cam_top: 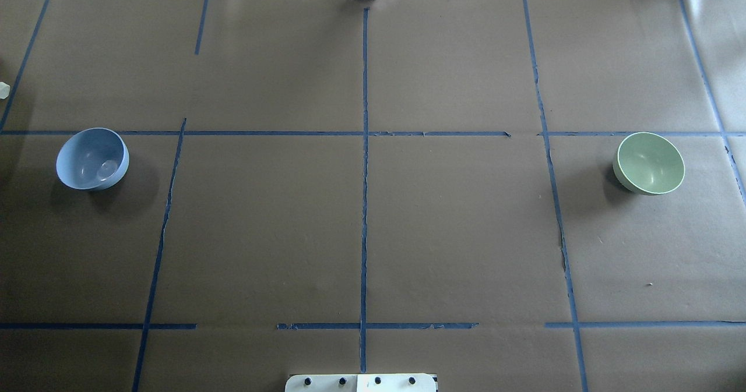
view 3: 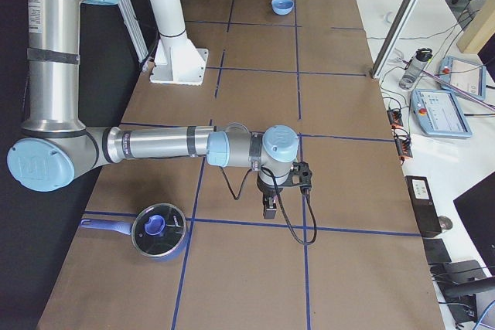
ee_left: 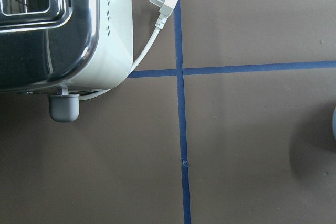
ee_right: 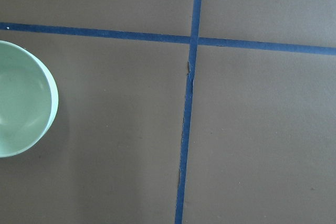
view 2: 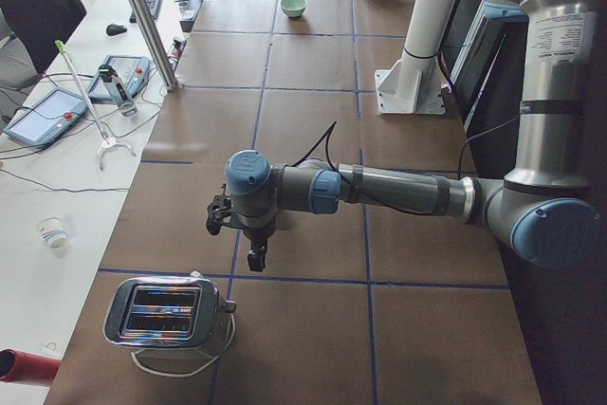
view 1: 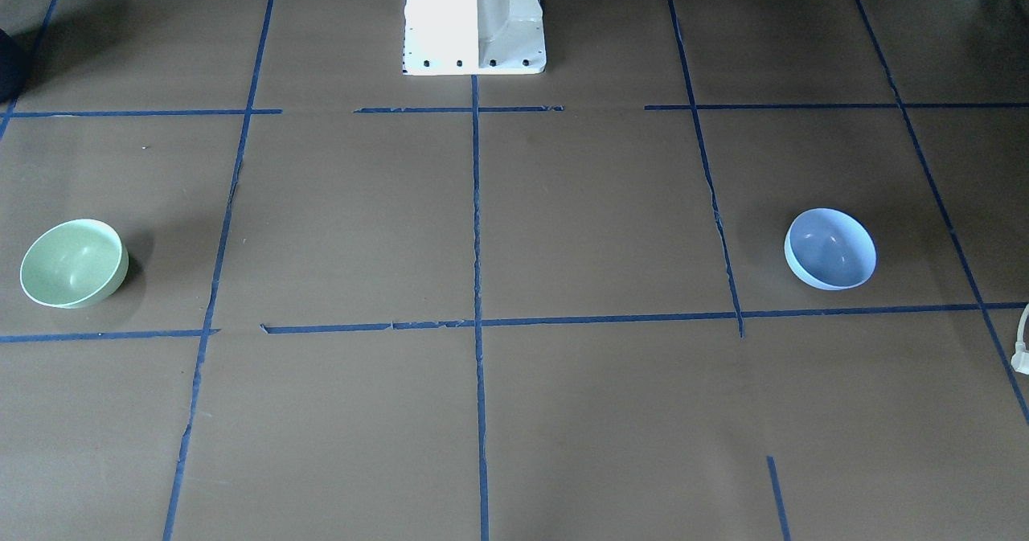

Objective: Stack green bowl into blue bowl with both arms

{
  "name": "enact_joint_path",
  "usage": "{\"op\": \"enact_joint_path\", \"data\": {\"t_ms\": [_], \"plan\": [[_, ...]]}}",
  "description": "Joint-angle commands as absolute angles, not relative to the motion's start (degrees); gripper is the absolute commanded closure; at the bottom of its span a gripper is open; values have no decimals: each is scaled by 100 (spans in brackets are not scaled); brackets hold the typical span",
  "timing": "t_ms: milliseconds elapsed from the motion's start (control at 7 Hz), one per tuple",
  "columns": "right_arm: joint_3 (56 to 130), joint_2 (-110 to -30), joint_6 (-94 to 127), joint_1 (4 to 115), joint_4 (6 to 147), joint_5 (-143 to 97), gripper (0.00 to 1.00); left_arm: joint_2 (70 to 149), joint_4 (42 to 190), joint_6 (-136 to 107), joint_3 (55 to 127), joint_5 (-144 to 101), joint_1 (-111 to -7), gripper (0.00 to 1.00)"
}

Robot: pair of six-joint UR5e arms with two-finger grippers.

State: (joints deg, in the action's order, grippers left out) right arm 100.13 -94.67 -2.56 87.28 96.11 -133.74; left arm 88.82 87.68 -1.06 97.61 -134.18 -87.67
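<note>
Green bowl: you'll find the green bowl at the right middle of the overhead view, upright on the brown table. It is cut off at the left edge of the right wrist view.
Blue bowl: the blue bowl sits upright at the left middle of the overhead view, well apart from the green one.
Left arm: in the left side view you see the left arm stretched level over the table, with the left gripper pointing down near a chrome toaster.
Right arm: the right arm reaches out likewise, with the right gripper hanging near a lidded blue saucepan.
Grip: you cannot tell how far either gripper's jaws are parted. Neither has hold of a bowl.
</note>
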Motion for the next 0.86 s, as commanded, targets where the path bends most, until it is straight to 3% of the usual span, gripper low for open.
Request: {"op": "enact_joint_path", "data": {"t_ms": [0,714], "plan": [[10020,-9422,-246,8719,9606,-13377,0,8930,8859,-559,9826,-13430,-8597,0],[10011,-9396,-229,8701,9615,-13386,0,9034,10290,-2738,9642,-13438,-7403,0]]}}
